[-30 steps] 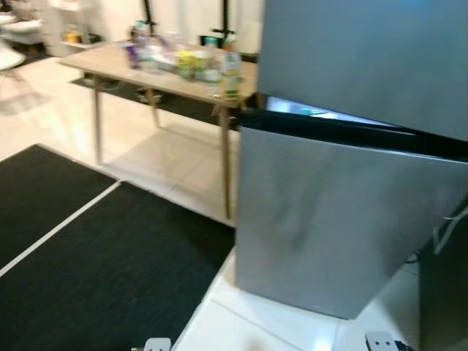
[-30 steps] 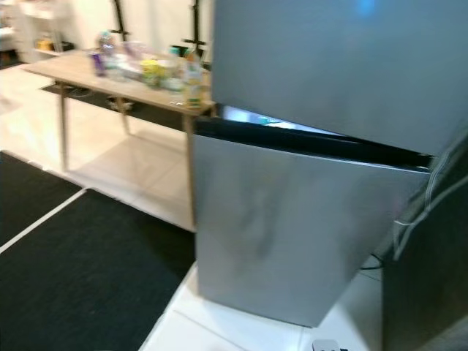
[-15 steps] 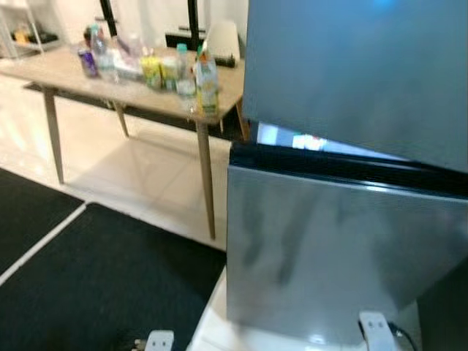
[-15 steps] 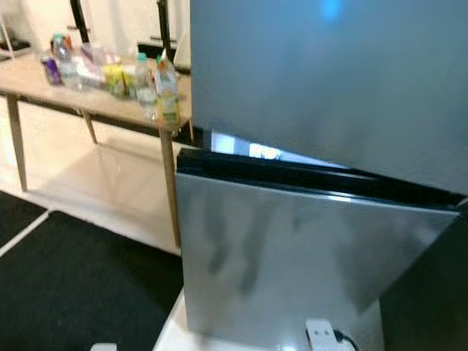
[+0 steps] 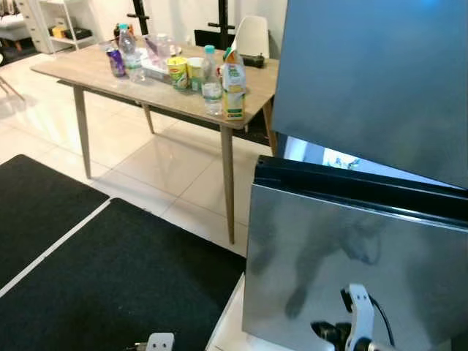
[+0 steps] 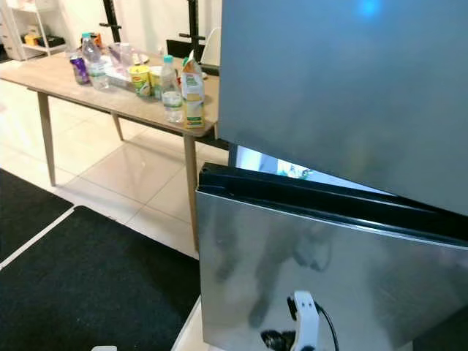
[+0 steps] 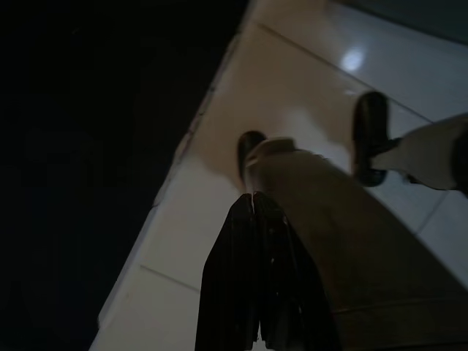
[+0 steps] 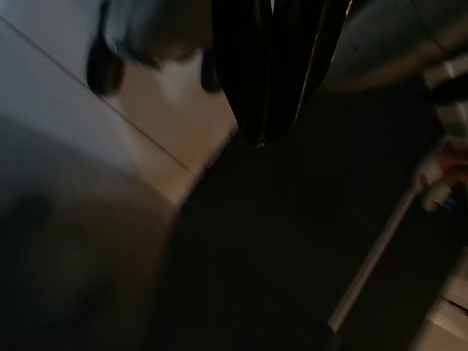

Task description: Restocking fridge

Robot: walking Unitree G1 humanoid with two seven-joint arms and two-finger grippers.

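The steel fridge (image 5: pixel 351 241) stood just beside the wooden table (image 5: pixel 95 77), bottles (image 5: pixel 211 73) clustered near its fridge-side corner, while both left gripper (image 7: pixel 256 212) and right gripper (image 8: pixel 265 131) hung clenched above the floor.

fridge (image 5: pixel 365 110) cut off at right, interior mostly hidden, table (image 5: pixel 88 69) labels unreadable

Both arms hang down, left hand (image 7: pixel 254 208) and right hand (image 8: pixel 261 139) with fingers pressed together
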